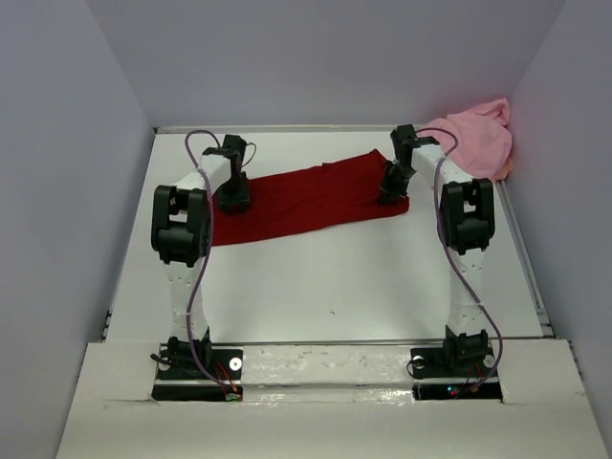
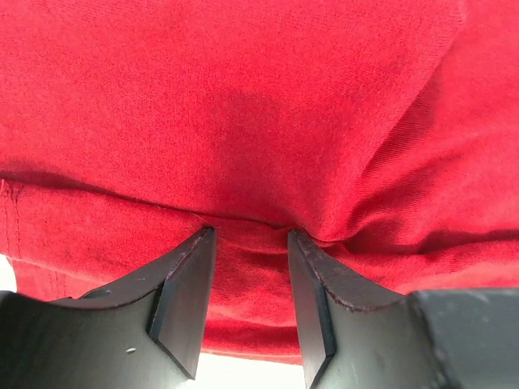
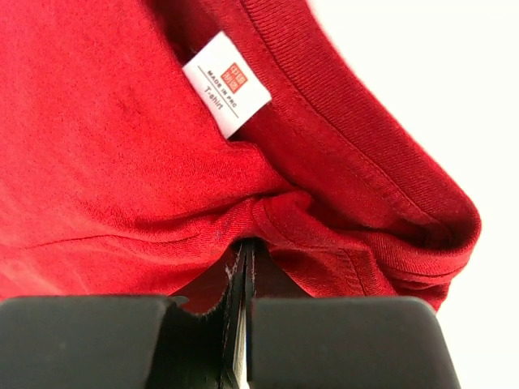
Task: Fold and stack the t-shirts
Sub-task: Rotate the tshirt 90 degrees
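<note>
A white counter (image 1: 335, 287) is enclosed by pale walls (image 1: 57, 191) on three sides. The red shirt (image 1: 306, 196) is spread as a long band across the far half of it, slightly slanted. The pink shirt (image 1: 473, 142) is bunched in the far right corner, well apart from the fold in hand.

The left fingers (image 2: 182, 300) are set apart on the band's left end, with a low ridge of cloth between their tips; nothing is clamped there yet. The right fingers (image 3: 324, 332) are closed on a thin pinch of the red shirt just beside the collar (image 3: 349, 146), below the white label (image 3: 227, 85).

The risks are judged as follows. Only a small gather is held on the right, so it could be pulled free once the cloth's weight is taken. If the right end is lifted before the left is closed, the band would be dragged askew and the fold spoiled. When the left fingers are shut, a single layer may be caught where several are wanted, which cannot be told from these views. The pink shirt lies near the right arm and could be snagged by a wide swing.
</note>
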`<state>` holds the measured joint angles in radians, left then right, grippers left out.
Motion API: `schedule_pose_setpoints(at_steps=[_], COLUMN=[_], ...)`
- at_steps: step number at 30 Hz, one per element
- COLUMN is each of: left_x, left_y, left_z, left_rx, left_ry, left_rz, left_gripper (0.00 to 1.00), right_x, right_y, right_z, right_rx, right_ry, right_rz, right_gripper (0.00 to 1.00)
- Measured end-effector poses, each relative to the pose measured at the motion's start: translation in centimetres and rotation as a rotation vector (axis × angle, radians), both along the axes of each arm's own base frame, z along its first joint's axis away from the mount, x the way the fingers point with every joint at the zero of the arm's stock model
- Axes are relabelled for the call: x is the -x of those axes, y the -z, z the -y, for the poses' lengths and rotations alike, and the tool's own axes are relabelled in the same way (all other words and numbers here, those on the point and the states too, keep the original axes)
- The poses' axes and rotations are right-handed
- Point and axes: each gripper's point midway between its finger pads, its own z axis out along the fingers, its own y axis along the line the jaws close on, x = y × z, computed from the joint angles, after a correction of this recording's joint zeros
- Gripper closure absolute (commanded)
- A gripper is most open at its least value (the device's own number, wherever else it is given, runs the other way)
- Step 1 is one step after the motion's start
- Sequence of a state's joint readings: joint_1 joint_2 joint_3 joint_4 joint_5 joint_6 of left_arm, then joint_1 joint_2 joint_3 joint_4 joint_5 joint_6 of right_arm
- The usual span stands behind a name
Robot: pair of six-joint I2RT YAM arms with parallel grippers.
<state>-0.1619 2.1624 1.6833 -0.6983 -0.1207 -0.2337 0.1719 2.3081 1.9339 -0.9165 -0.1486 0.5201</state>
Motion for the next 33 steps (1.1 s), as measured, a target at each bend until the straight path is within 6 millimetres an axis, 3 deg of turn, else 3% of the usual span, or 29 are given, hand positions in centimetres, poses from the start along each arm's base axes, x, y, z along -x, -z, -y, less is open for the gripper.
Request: schedule_pose_setpoints(at_steps=[8,19,33], left_x=[2.5,5.1,15.1], left_y=[0.1,0.1,0.6], left_z=[1.5,2.0,4.3], left_rx=[-0.02,-0.014,0.124], left_ry=[0.042,0.034,-0.015], left_rz=[-0.018,-0.047,-0.196], left_gripper=[0.47,0.47,0.47], right_x=[-2.0,-6.0,-8.3], right_y=[0.1,-0.1,-0.1], right_z=[-0.3,-1.0,-1.8], right_rx=[-0.002,-0.015,-0.067], right_ry=[-0.008,-0.01,-0.01], right_rz=[0.021,0.095,0.147], right_gripper=[1.0,0.99,0.97])
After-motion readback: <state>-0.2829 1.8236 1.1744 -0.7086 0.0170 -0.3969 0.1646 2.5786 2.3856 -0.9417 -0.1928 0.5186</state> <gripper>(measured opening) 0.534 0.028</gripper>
